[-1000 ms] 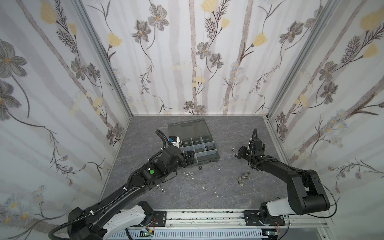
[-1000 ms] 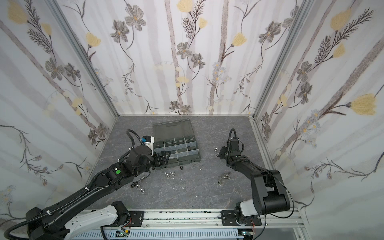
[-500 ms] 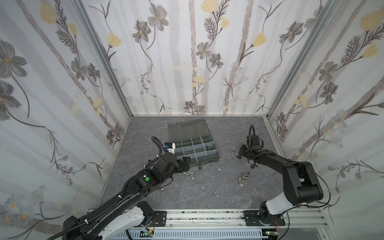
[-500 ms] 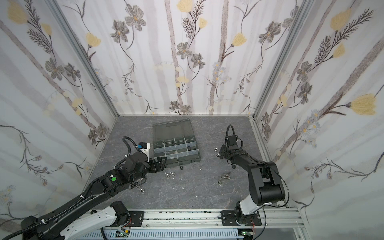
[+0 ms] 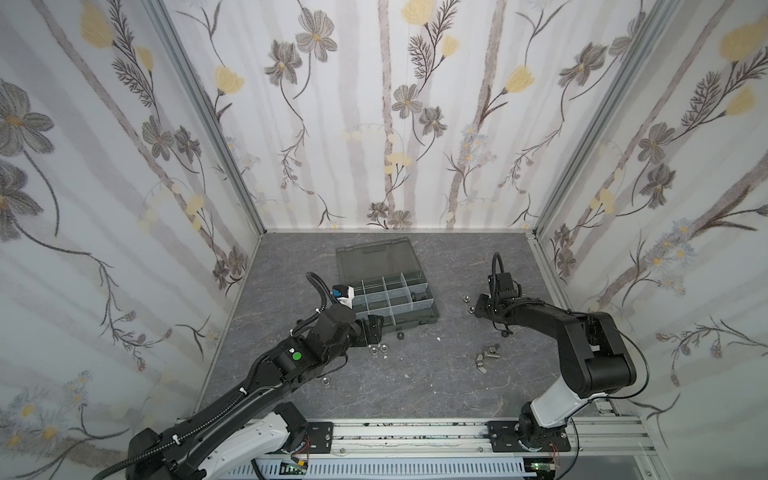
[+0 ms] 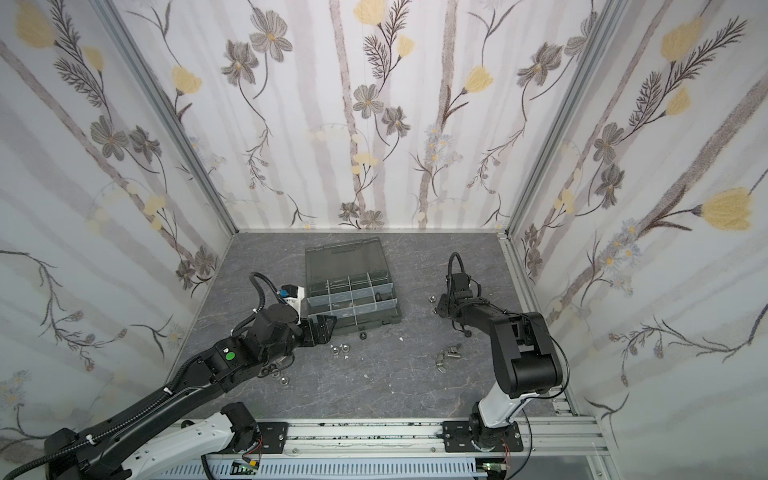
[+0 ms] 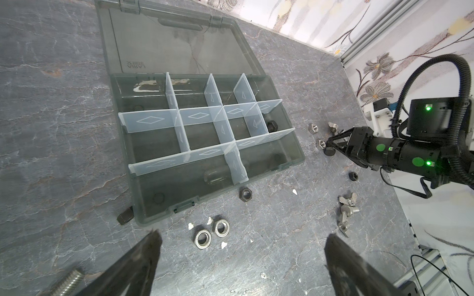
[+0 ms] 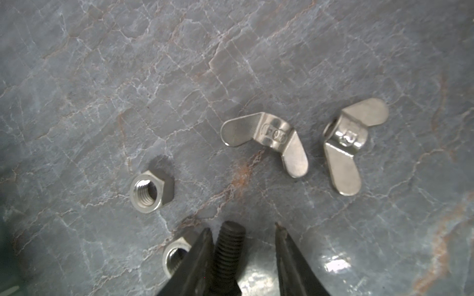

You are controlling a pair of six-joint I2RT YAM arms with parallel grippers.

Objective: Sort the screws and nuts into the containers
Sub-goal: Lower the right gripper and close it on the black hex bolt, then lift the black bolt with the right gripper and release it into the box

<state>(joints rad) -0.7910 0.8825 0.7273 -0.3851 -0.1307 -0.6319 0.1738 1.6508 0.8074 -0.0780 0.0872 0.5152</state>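
Since a second ago the left arm has drawn back from the box. The right arm has shifted its elbow, while its gripper has stayed by the same nuts to the right of the box.

Left gripper: jaws at full spread, with only bare table between the tips. Two silver nuts lie side by side just ahead of the tips, nearer one finger and close to the box's front wall. A black nut sits against that wall. A silver screw lies just outside one finger, partly cut off by the frame edge.

Right gripper: jaws narrow but not closed, low over the table. A black screw lies between them with its shank pointing out past the tips. It rests against one finger with a clear gap to the other, so it is not clamped. A hex nut lies apart from the tips. A second nut sits just outside the finger the screw touches and is partly hidden by it. Two wing nuts lie further ahead, close together but apart.

Box: it stands between the arms, nearer the left one, with the lid open flat. A stowed nut, black, lies in the middle-row cell at the end toward the right arm. The contents of the other cells cannot be made out
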